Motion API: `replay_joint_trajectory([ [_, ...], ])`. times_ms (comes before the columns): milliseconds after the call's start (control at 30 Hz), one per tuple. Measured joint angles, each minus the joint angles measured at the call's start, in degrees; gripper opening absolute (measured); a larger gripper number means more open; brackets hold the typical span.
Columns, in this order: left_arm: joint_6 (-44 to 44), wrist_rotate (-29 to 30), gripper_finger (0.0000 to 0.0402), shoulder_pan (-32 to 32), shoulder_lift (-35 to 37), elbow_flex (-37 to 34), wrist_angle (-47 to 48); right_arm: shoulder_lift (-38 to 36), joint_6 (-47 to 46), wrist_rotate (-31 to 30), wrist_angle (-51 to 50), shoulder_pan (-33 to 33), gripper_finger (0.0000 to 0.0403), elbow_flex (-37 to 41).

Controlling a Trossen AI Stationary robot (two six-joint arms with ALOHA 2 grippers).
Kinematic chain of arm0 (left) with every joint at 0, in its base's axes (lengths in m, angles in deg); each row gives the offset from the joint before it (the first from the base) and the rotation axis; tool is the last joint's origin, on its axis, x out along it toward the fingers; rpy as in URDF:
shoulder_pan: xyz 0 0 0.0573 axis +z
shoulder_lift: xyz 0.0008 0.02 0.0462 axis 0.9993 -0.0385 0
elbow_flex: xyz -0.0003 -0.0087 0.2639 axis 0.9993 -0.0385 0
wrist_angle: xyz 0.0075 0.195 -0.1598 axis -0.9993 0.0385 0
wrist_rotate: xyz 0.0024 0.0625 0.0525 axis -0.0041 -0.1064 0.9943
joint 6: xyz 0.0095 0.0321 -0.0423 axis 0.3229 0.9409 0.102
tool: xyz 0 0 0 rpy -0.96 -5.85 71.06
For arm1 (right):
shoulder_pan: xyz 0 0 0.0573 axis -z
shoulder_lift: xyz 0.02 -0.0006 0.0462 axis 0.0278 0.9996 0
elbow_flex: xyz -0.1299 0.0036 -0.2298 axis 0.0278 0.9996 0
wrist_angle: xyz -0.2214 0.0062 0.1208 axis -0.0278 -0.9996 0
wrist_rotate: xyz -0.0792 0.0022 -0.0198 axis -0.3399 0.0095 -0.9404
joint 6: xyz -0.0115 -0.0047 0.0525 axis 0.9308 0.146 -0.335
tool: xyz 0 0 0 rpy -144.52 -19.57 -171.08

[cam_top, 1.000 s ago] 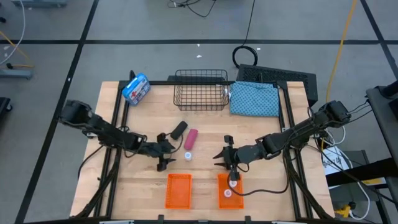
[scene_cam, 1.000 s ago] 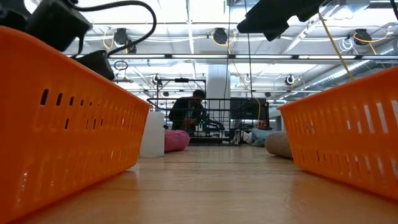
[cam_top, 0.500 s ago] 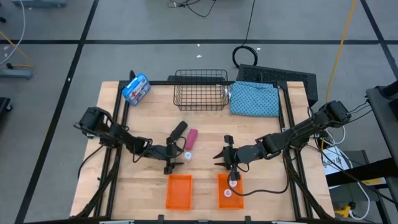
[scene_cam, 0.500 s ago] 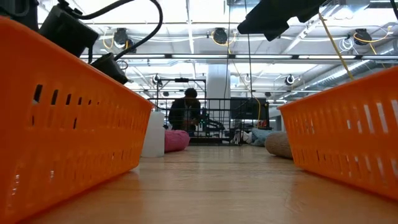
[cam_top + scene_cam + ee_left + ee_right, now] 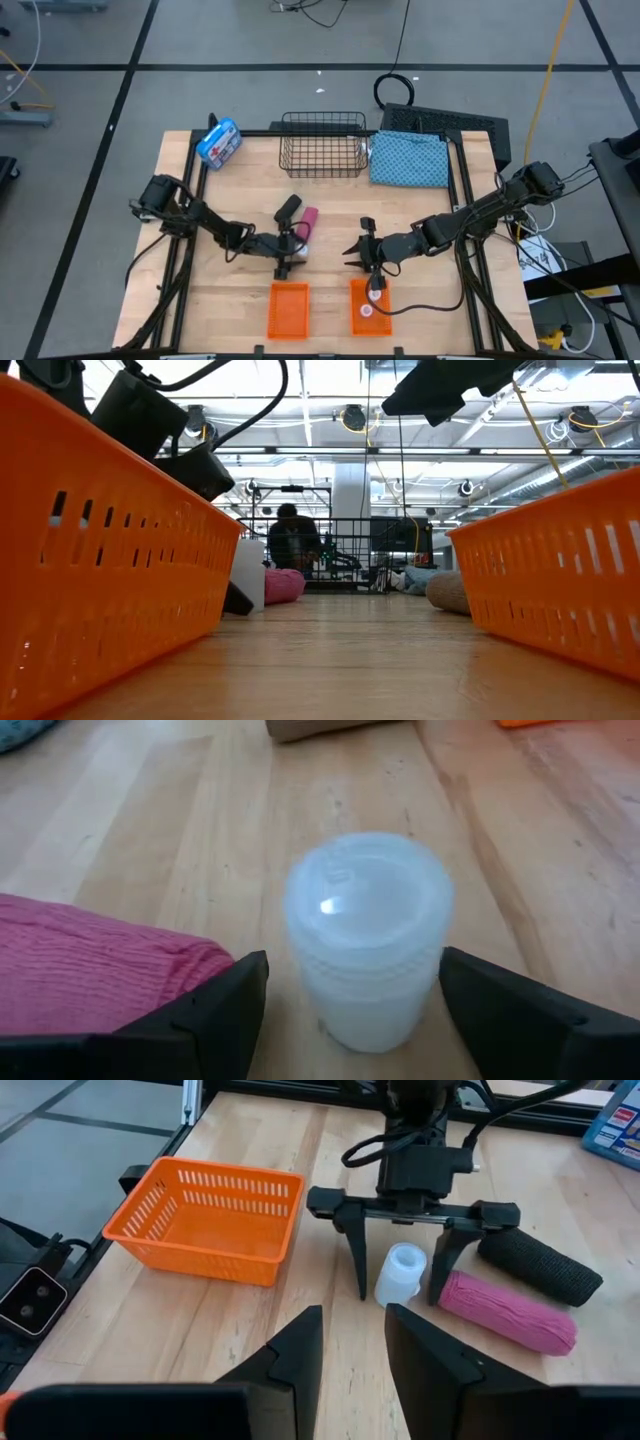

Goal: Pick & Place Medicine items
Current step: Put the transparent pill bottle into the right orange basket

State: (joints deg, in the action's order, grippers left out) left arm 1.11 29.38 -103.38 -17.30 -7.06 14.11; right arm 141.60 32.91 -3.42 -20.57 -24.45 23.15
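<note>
Straddling a small white bottle (image 5: 367, 935) that stands upright on the bench (image 5: 230, 290), the left hand (image 5: 404, 1270) has its fingers spread wide, one on each side. The pink piece (image 5: 506, 1313) lies just beside the bottle, the black piece (image 5: 540, 1267) behind it. The right hand (image 5: 362, 256) hangs over the bench just behind the right orange basket (image 5: 356, 310), fingers narrowly apart.
</note>
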Motion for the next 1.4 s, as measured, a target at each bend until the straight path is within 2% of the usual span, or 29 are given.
replay_joint_trajectory([
  [133,0.1,-0.7,0.0282,0.4,0.0,0.0,0.8,0.0,0.0,0.0,0.0,0.0,0.01,0.0],
  [400,0.1,-0.7,0.0185,0.5,0.0,0.0,0.4,0.0,0.0,-0.1,0.0,0.0,0.01,0.0],
  [533,0.5,0.0,0.0154,0.6,0.0,0.0,0.3,0.0,0.0,-0.1,0.0,0.0,0.01,0.0],
  [633,0.5,0.1,0.0154,0.6,0.0,0.0,0.0,0.0,0.0,-0.1,0.0,0.0,0.01,0.0],
  [833,0.1,1.0,0.0187,0.6,-0.2,0.7,-2.5,0.0,0.0,-0.1,0.0,0.0,0.01,0.0],
  [1033,2.2,1.0,0.0148,0.7,-0.2,5.9,-0.7,0.0,0.0,-0.1,0.2,0.0,0.01,0.0],
  [1233,5.3,-0.1,0.0148,1.8,-0.1,13.1,6.2,0.0,-0.2,-0.1,0.4,0.6,0.01,0.0],
  [1400,5.0,-0.2,0.0175,3.5,-0.1,17.3,12.3,0.0,-0.2,-0.1,0.4,1.4,0.01,0.0],
])
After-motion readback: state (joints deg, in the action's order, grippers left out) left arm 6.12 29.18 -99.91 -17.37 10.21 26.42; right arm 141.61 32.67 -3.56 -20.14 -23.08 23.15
